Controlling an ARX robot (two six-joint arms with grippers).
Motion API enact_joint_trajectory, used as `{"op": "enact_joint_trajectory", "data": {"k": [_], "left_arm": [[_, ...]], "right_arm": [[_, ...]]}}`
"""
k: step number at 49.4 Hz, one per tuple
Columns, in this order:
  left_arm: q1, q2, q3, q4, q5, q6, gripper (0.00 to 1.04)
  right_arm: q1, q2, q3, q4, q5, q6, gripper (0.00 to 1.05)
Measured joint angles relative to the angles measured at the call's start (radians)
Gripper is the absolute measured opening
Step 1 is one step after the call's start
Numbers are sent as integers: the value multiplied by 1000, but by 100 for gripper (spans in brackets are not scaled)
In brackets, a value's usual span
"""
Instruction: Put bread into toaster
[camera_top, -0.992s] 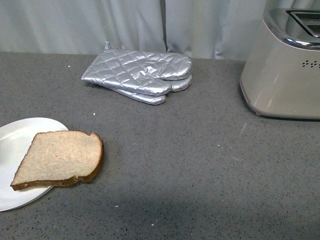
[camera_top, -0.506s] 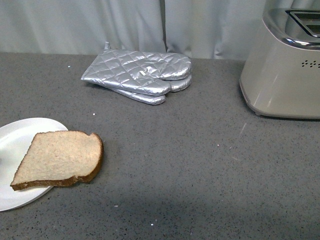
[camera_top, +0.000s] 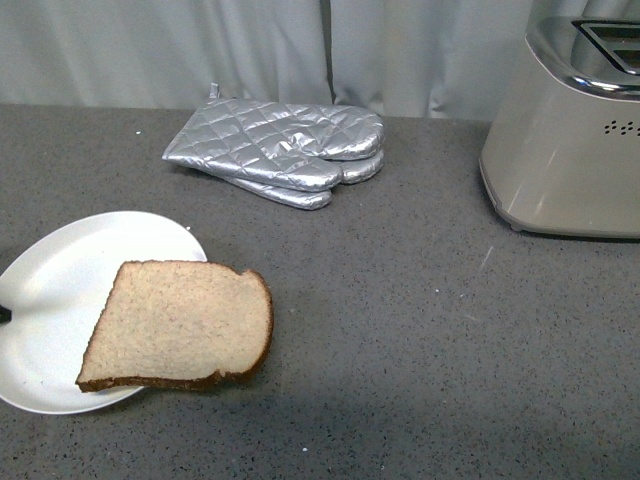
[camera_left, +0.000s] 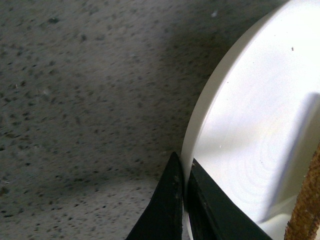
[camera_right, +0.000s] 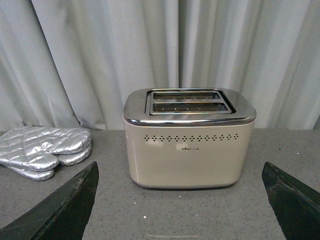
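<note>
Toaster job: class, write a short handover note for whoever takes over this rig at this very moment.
Left tool: shut on the rim of the white plate.
Right tool: open, empty, facing the toaster.
Bread: lies flat on the plate, partly overhanging the counter.
Toaster: far right, slots empty.
Done: nothing in the toaster.
Left to do: grasp the bread, carry it across, lower it into a slot.

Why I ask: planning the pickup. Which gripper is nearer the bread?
Left. The left gripper pinches the rim of the plate that the bread partly lies on. The right gripper hangs open, facing the toaster, with no bread in its view.
</note>
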Motion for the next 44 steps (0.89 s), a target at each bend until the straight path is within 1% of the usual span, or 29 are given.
{"op": "enact_joint_trajectory", "data": {"k": [7,14,20,24,32,36,44], "left_arm": [[-73,-45,-2,2,-1,-87,4],[-169,-76,-13,6,-37,-166,4],[-307,-84,-14,26,-84,-274,4],[-426,-82,-14,53,-120,-348,4],[-645,-32,9,105,-161,-488,4],[-731,17,43,133,-178,-556,4],[-811,87,101,159,-211,-643,4]], "right_arm": [[0,0,0,0,0,0,95],[0,0,0,0,0,0,95],[0,0,0,0,0,0,95],[0,0,0,0,0,0,95],[0,0,0,0,0,0,95],[0,0,0,0,0,0,95],[0,0,0,0,0,0,95]]}}
